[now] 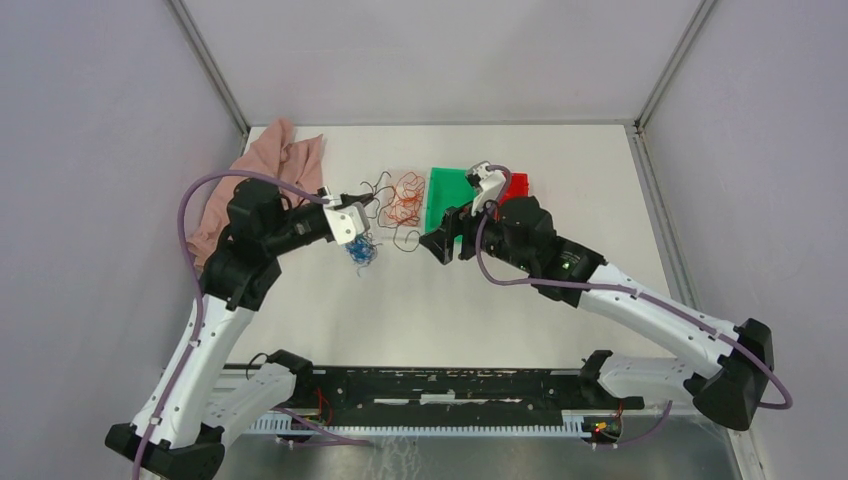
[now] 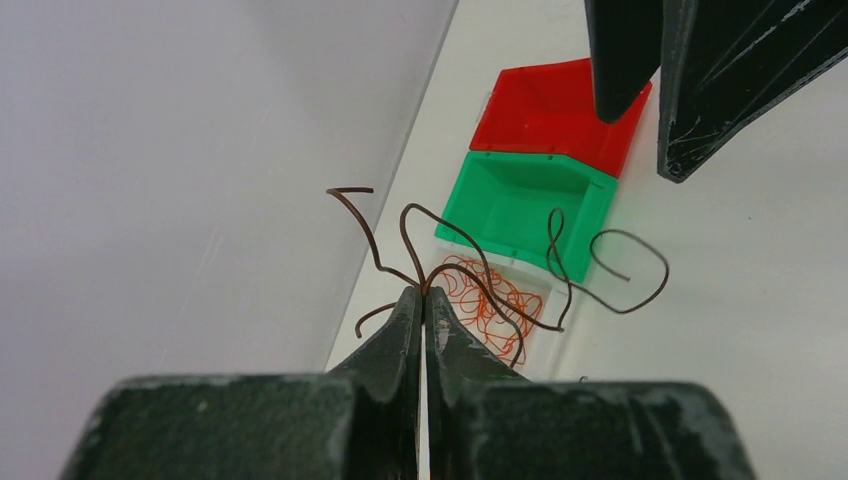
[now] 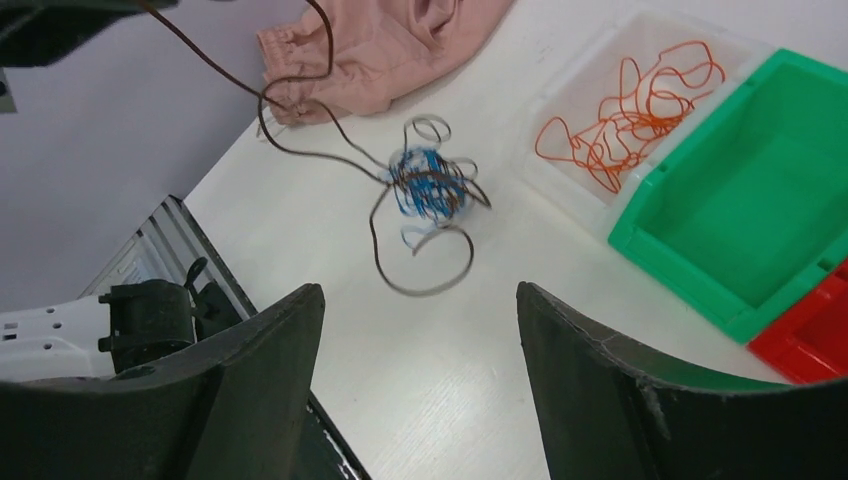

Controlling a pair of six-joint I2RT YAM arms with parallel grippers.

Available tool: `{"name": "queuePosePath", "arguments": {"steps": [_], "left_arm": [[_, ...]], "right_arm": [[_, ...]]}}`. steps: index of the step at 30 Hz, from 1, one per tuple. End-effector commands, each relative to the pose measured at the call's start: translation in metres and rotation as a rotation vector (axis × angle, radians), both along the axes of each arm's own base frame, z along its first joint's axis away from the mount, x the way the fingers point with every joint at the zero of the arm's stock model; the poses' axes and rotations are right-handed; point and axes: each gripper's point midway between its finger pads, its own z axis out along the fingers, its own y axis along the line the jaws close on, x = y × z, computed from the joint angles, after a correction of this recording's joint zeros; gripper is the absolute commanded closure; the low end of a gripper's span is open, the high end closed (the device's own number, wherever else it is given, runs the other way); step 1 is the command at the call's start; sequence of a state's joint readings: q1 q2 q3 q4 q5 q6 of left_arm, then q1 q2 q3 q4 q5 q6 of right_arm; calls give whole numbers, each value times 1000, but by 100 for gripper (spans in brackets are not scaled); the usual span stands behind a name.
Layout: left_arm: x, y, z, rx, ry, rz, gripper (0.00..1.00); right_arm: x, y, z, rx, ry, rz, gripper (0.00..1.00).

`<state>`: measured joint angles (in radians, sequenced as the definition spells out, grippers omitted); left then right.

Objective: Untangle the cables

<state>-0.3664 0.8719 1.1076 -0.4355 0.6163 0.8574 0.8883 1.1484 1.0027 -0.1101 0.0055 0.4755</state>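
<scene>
Three kinds of cables show: a brown cable [image 2: 368, 240], a blue bundle [image 3: 425, 185] and orange cables [image 3: 630, 110]. The left gripper [image 2: 422, 300] is pressed together on the brown cable, pinching it at the fingertips, and loose ends curl up and away from the pinch. In the right wrist view that cable runs down from the upper left into the blue bundle, with a brown loop sticking out on the near side. In the top view the bundle sits just below the left gripper, left of centre. Whether it rests on the table [image 1: 520, 320] or hangs just above it I cannot tell.

The orange cables lie in a clear tray [image 3: 560, 195] set against the left wall of a green bin [image 3: 740, 200]. A red bin [image 3: 810, 340] stands right against the green one on its other side. All three form a row mid-table, towards the far edge.

The right gripper [image 3: 418, 292] is spread wide and holds nothing. It hovers near the green bin's near-left corner, apart from the bundle.

A pink cloth [image 1: 265, 170] covers the far left corner and reaches the left edge. From the bundle to the near edge, where a black rail [image 1: 450, 385] runs, a broad stretch of white top lies open. So does the top from the bins to the right edge.
</scene>
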Motion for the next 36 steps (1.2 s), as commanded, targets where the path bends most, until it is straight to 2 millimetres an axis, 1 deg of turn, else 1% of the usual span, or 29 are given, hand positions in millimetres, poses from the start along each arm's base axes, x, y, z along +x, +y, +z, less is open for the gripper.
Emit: {"name": "queuePosePath", "arguments": {"steps": [1, 3, 6, 10, 12, 14, 18, 20, 22, 24, 28, 36], "left_arm": [[-9, -2, 33, -10, -132, -50, 97], [-10, -2, 32, -10, -133, -51, 97], [-12, -2, 30, -5, -130, -52, 97], [-12, -2, 29, -2, -133, -55, 97], [-13, -2, 30, -3, -133, -57, 97], [-14, -2, 30, -5, -131, -61, 97], [-15, -3, 29, -9, -126, -70, 97], [-16, -3, 28, -9, -126, -73, 97], [-17, -4, 27, -10, -123, -76, 97], [-17, -4, 28, -11, -126, -75, 97], [-17, -3, 30, -11, -131, -70, 97], [-19, -2, 29, -14, -128, -68, 97]], "right_arm": [[4, 22, 58, 128, -150, 72, 23], [9, 29, 66, 144, -170, 79, 23], [14, 42, 71, 157, -181, 103, 24], [15, 60, 66, 165, -159, 162, 25], [11, 66, 55, 149, -136, 203, 25], [9, 64, 42, 123, -119, 207, 26], [2, 49, 18, 67, -120, 199, 26], [4, 44, 6, 37, -115, 182, 28], [6, 42, -2, 17, -108, 170, 31], [8, 46, -7, 7, -100, 172, 32], [18, 55, -18, -22, -118, 181, 29], [49, 56, -34, -205, -288, 162, 25]]}}
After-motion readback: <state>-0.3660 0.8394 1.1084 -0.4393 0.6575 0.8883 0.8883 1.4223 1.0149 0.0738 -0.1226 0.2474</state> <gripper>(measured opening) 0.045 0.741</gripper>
